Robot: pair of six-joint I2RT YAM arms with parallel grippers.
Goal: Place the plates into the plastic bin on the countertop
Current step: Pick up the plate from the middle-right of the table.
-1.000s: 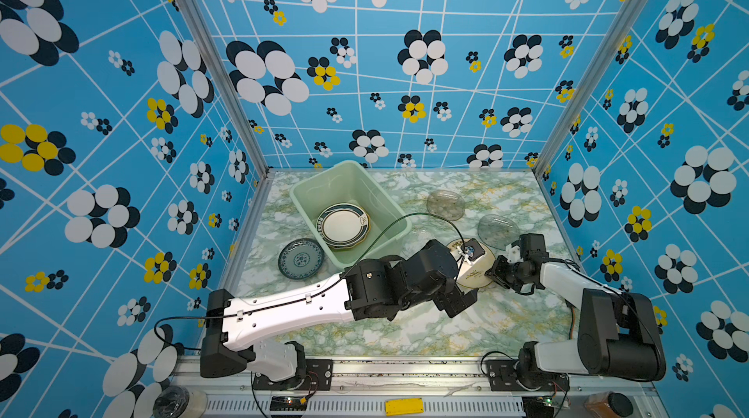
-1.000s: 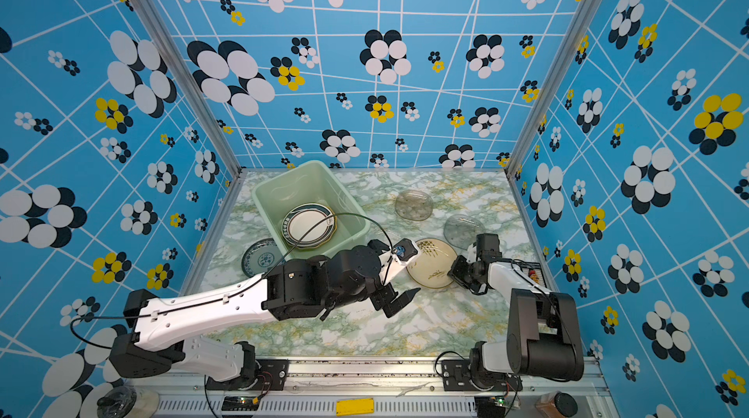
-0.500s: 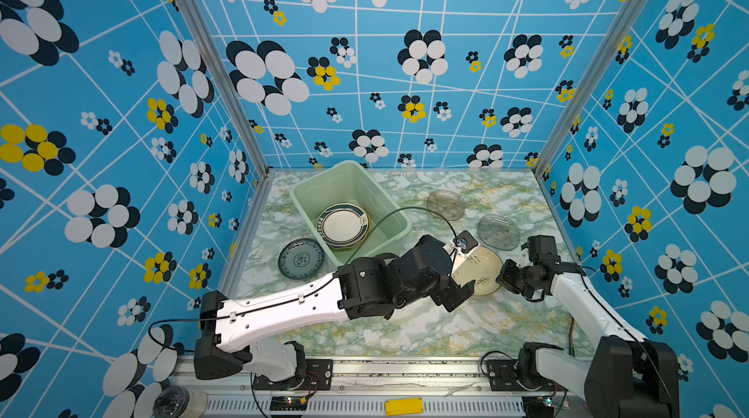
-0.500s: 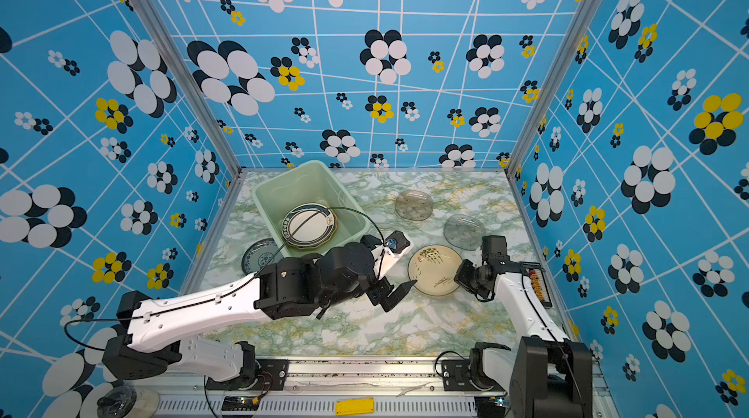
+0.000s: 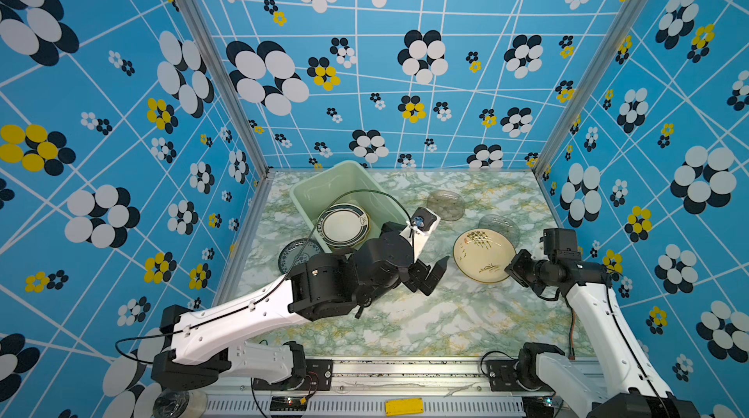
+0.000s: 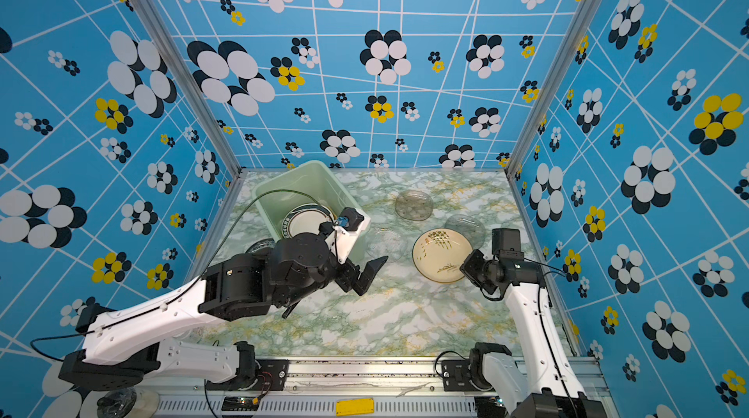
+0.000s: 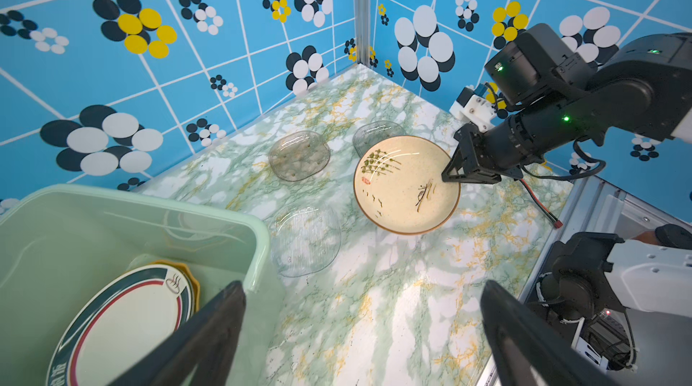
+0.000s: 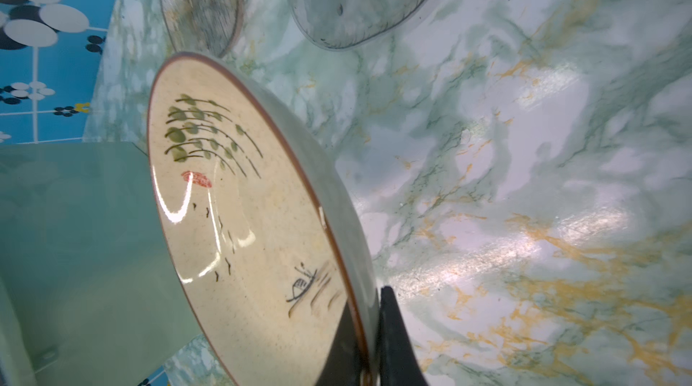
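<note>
Jaws of the right gripper (image 7: 449, 177) are clamped together on the brown-edged rim of a round cream ceramic plate painted with green sprigs (image 7: 406, 187), one finger (image 8: 395, 343) on its underside and the other on its inner face. This cream plate (image 5: 482, 253) is tilted, right of centre in a top view. I cannot tell whether its far edge touches the white marbled countertop with green and yellow veins (image 5: 446, 314).

Just behind it, toward the upper right of the countertop, lie two clear glass plates (image 6: 413, 205) (image 6: 466, 227), and a third (image 6: 385, 243) lies to its left.

Further left, the left gripper (image 6: 367, 274) hangs with its jaws spread wide and nothing between them, between the cream plate and the pale mint-green rectangular plastic bin (image 5: 308, 189). The bin stands at the upper left of the countertop. It holds a round white plate with a dark green and red rim (image 7: 127, 320), which lies on a yellow scalloped plate (image 7: 189, 271) whose edge shows beneath it.

Left of the bin's near corner, a small round blue-green patterned plate (image 5: 298, 251) lies on the countertop, partly hidden by the left arm (image 5: 243, 314).
</note>
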